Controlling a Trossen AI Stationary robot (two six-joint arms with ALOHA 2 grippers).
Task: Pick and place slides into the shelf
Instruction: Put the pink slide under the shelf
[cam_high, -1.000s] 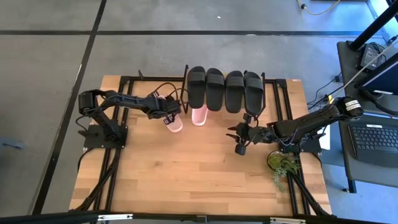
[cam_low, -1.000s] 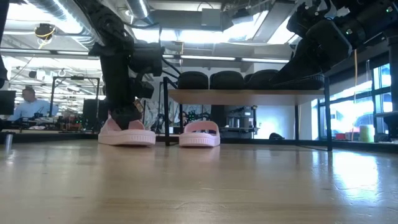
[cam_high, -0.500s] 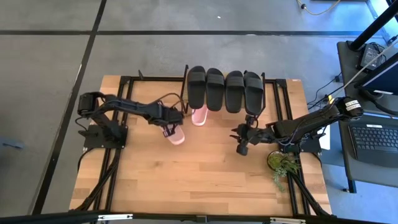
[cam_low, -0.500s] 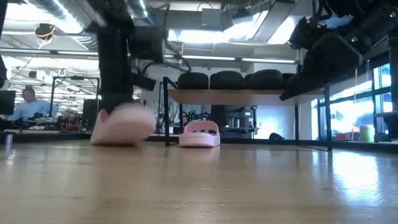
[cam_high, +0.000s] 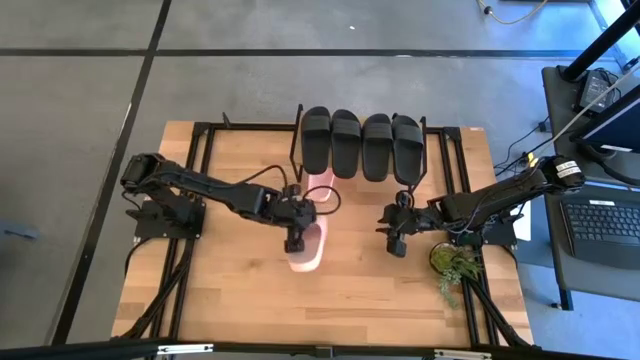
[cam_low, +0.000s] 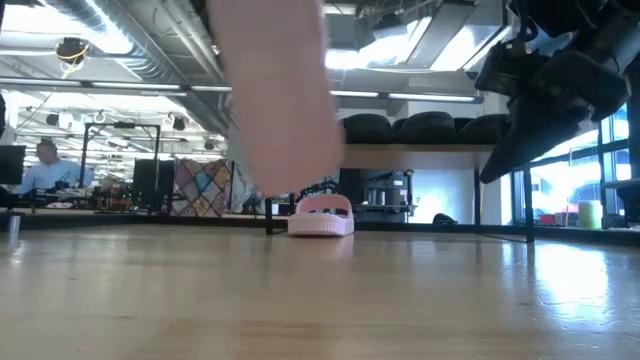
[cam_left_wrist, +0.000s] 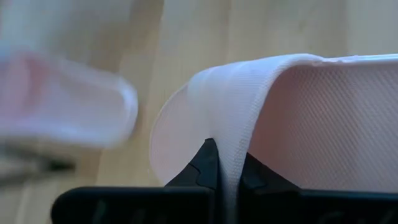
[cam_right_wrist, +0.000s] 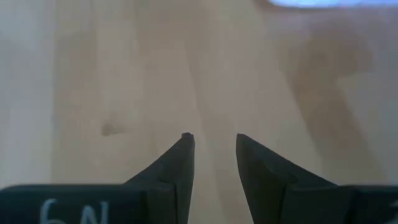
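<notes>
Wooden table (cam_high: 230, 290) on a grey floor; in the low view a workshop room is being seen behind it, with a person (cam_low: 42, 165) seated far off. The shelf (cam_high: 435, 160) is standing at the table's far edge, four black slides (cam_high: 348, 143) lying side by side on its top board. One pink slide (cam_low: 321, 214) is resting on the table under the shelf, near its left end.

The other pink slide (cam_high: 306, 246) is being held by the left claw (cam_high: 294, 240) near the table's middle, well in front of the shelf. In the left wrist view the strap (cam_left_wrist: 230, 118) is being pinched between the two dark fingers (cam_left_wrist: 198, 169), the sole (cam_left_wrist: 329, 118) standing to one side. In the low view this slide is showing as a big blurred pink shape (cam_low: 285, 95) lifted off the table.

The right claw (cam_high: 396, 238) is being held over the table to the right of centre, in front of the shelf's right end, beside a small plant (cam_high: 450, 262). Its fingers (cam_right_wrist: 180, 163) are narrowly apart, with nothing between them, only bare table below.
</notes>
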